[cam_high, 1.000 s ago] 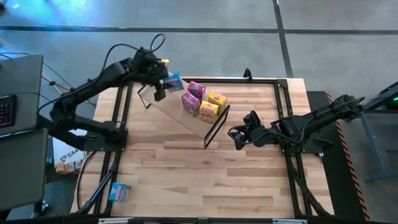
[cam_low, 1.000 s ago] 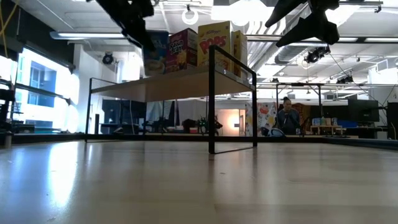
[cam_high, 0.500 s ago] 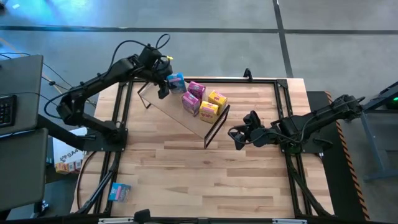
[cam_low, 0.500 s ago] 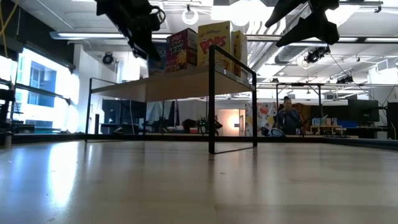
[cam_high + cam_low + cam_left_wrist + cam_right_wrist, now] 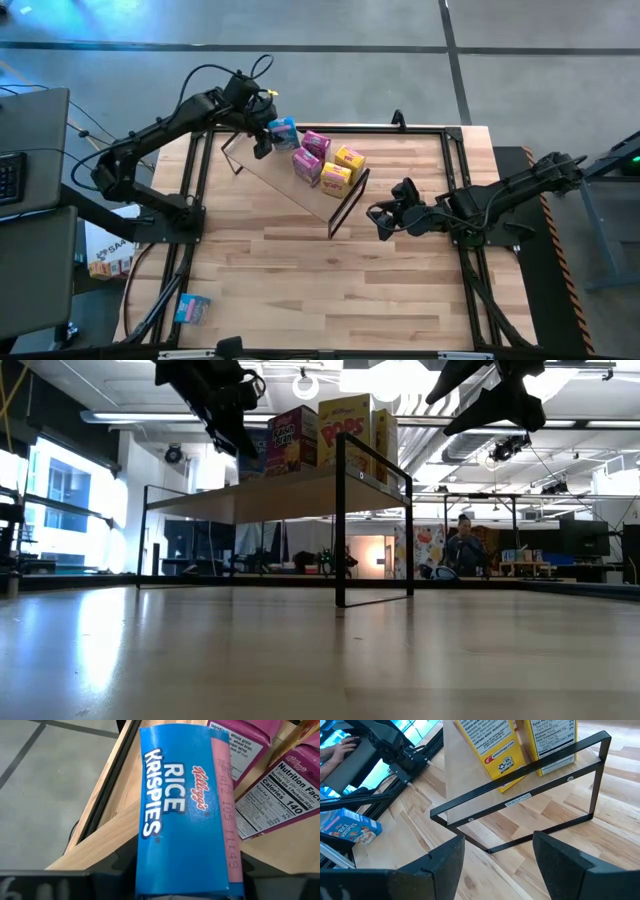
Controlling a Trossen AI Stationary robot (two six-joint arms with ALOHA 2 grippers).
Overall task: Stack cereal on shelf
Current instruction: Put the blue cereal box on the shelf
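Held a blue box (image 5: pixel 283 131) in the left gripper (image 5: pixel 266 138) at the shelf's (image 5: pixel 275 170) far end beside the pink boxes (image 5: pixel 311 156); waited with the right gripper (image 5: pixel 381 220) open near the other end.

light: bright overhead lamps (image 5: pixel 305 382) | glare: sheen on tabletop (image 5: pixel 110 635) at left edge | arms: dark silhouettes | focus: sharp

Keyboard (image 5: pixel 9 176) on grey desk (image 5: pixel 35 150) off table's left edge; person (image 5: pixel 462 546) seated in bkgd room, ceiling lamp (image 5: pixel 306 382) overhead.
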